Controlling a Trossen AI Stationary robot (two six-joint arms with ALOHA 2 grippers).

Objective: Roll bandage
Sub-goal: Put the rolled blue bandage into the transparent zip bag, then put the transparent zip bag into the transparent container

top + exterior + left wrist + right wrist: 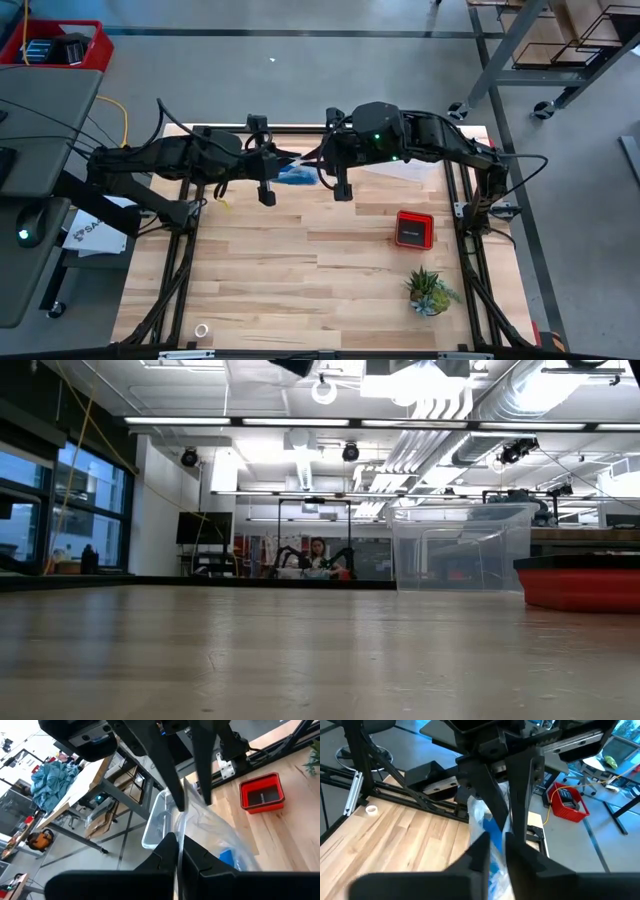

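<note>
A crinkled clear plastic bag [210, 827] hangs in the air between my two grippers over the far middle of the table. The blue bandage [297, 177] is inside it, and shows in the left wrist view [227, 857] and the right wrist view [492, 832]. My left gripper [285, 165] and my right gripper [320, 166] face each other, the left shut on the bag, the right closing on it. The low view shows neither the grippers nor the bag. My left gripper [179, 851] pinches an edge of the clear bag [179, 832] between its two fingers, coming level from the table's left. The bag is lifted clear of the table. My right gripper [495, 847] is closing on the bag where the blue bandage shows inside [493, 837], coming level from the table's right. The plastic stretches between its fingers and the left arm's fingers [490, 790].
A clear plastic box [156, 820] stands at the table's far right, behind the right arm. A red-and-black square device [413, 228] and a small potted plant [430, 290] are on the right half. A small white tape roll [202, 330] lies near the front left.
</note>
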